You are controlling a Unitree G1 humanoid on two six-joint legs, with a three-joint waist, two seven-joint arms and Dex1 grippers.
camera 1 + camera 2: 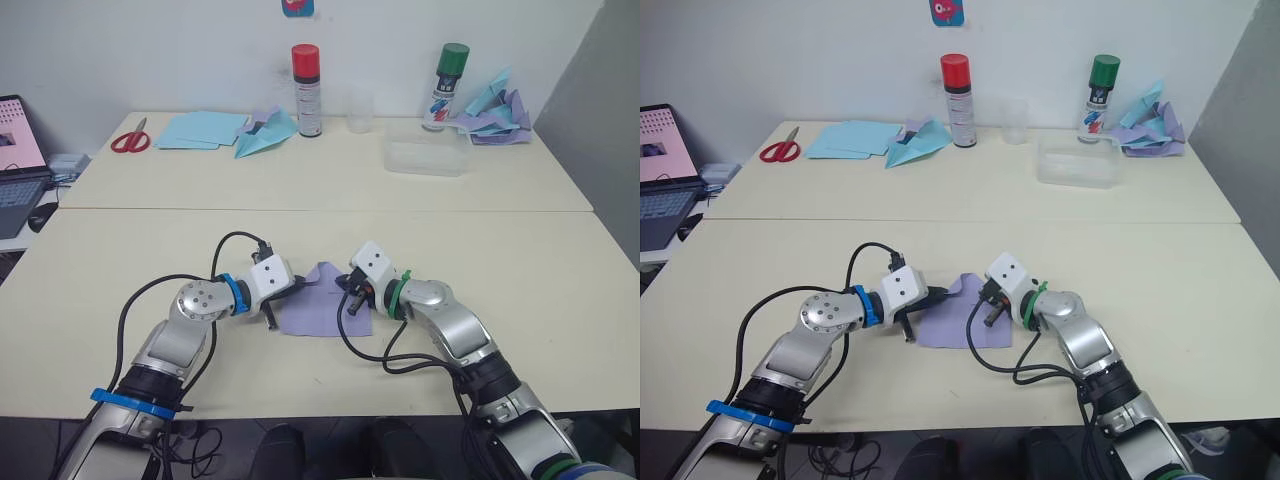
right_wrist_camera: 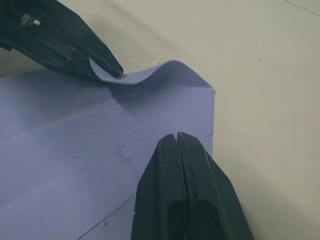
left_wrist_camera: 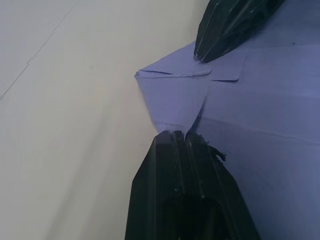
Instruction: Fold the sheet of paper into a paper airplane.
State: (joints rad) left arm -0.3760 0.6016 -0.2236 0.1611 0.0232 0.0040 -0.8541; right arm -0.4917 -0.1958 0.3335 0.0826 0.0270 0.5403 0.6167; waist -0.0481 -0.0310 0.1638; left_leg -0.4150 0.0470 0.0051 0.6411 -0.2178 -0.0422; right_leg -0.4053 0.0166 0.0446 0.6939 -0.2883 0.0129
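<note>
A clear plastic tub [image 1: 425, 157] is sitting on the far table in front of the green-capped spray can, and I cannot tell whether anything is lying in it; a clear cup [image 1: 360, 110] is standing beside the red can. On the near table the sheet of paper [image 1: 325, 310] is lying flat between the two grippers, with one corner lifting off the surface. The left gripper [image 1: 290, 291] is pinching that raised, partly folded corner between its fingers. The right gripper [image 1: 347, 297] is pressing down on the sheet's other side with its fingers closed together, tips touching the lavender surface near a crease. The near table [image 1: 520, 290] is lying open on every side of the sheet, with its front edge well apart. Scissors [image 1: 130, 139], light blue sheets [image 1: 200, 129] and a teal paper plane [image 1: 267, 134] are resting far back, beyond the seam between the tables.
</note>
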